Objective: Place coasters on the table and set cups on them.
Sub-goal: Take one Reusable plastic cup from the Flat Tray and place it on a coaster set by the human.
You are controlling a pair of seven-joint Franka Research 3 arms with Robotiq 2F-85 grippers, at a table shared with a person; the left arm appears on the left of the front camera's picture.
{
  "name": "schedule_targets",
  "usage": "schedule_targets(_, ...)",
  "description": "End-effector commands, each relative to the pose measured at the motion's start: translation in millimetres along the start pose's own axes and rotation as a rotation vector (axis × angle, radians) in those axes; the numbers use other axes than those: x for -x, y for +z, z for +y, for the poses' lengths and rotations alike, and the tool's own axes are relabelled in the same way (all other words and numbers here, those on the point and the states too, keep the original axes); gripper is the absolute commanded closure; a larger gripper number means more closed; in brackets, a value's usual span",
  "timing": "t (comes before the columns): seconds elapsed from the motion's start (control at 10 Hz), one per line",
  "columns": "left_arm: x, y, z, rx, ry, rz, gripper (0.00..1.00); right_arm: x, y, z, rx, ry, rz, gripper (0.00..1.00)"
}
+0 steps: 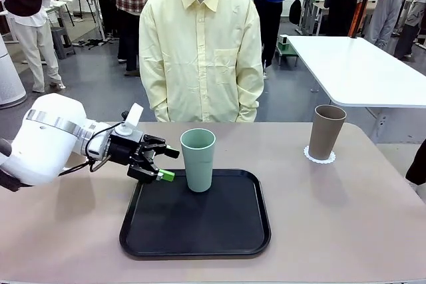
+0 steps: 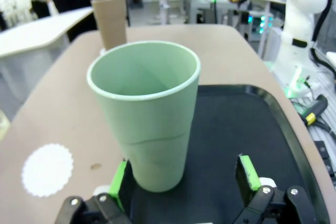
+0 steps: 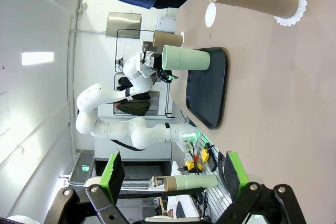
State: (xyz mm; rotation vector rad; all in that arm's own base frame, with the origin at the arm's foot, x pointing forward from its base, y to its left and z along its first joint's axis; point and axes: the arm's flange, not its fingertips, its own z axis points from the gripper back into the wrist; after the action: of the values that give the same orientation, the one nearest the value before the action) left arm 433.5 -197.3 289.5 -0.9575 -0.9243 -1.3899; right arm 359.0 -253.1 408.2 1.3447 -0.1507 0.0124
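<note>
One taupe cup (image 1: 326,132) sits on its coaster (image 1: 319,156); left gripper (image 1: 164,163), jaws spread, is just short of the mint-green cup (image 1: 198,159) on the black tray (image 1: 193,231), ungrasped

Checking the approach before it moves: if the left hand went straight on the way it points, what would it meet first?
Most likely the mint-green tapered tumbler standing on the black rectangular tray; the open left hand has it just ahead of its green-padded fingers.

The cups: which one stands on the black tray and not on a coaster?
The mint-green cup stands upright on the black tray, just ahead of the open left claw fingers. A taupe-brown cup stands on a white coaster on the table.
</note>
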Motion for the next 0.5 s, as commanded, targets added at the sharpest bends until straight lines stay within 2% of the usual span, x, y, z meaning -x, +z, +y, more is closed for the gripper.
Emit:
schedule_targets(0.0, 10, -10, 7, -0.029, -0.066, -0.055, 0.0, 1, 1, 0, 0.003, -0.002, 0.004, 0.0)
schedule_targets(0.4, 17, -30, 26, -0.045, -0.034, -0.077, 0.0, 1, 1, 0, 0.003, -0.002, 0.004, 0.0)
